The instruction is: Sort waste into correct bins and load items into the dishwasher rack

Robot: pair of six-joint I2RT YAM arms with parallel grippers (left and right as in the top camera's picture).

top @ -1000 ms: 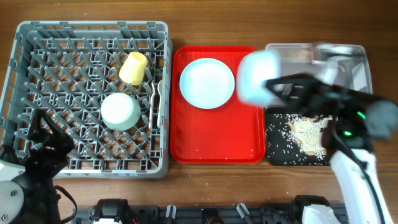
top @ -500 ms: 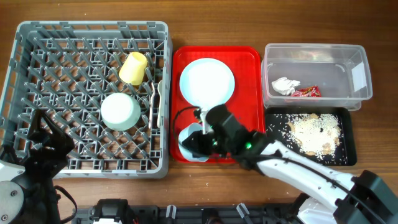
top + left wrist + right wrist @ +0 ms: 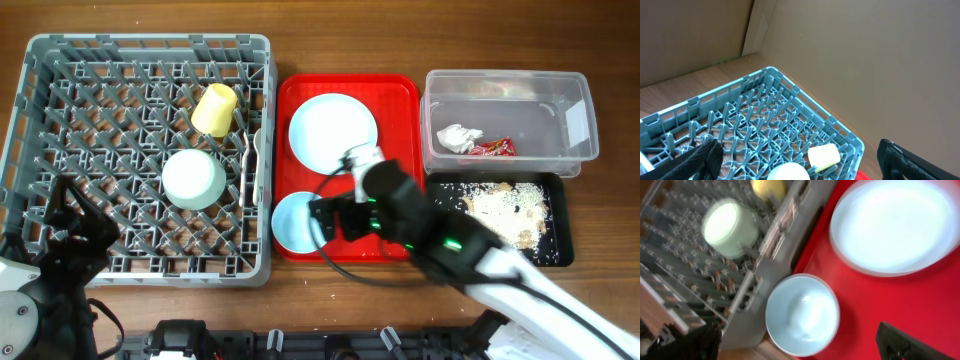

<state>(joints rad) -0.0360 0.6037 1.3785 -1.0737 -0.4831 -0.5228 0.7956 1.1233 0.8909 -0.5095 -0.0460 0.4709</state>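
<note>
A light blue bowl [image 3: 297, 222] [image 3: 802, 314] sits upright at the front left corner of the red tray [image 3: 395, 215]. My right gripper [image 3: 322, 218] [image 3: 800, 350] hovers open just over and to the right of it, holding nothing. Behind the bowl on the tray lies a pale plate [image 3: 333, 132] [image 3: 890, 225]. The grey dishwasher rack [image 3: 60, 60] [image 3: 790, 100] holds a yellow cup [image 3: 214, 108] [image 3: 823, 155] and an upturned pale green bowl [image 3: 194, 178] [image 3: 730, 222]. My left gripper [image 3: 62, 232] [image 3: 800, 172] stands open over the rack's front left part.
At the back right, a clear bin [image 3: 575, 120] contains crumpled paper [image 3: 458, 138] and a red wrapper [image 3: 497, 148]. A black tray [image 3: 440, 245] in front of it holds rice and food scraps. My right arm crosses the table's front right.
My right gripper carried the light blue bowl from above the bins to the tray's front left corner, set it down and opened. The left arm has not moved.
</note>
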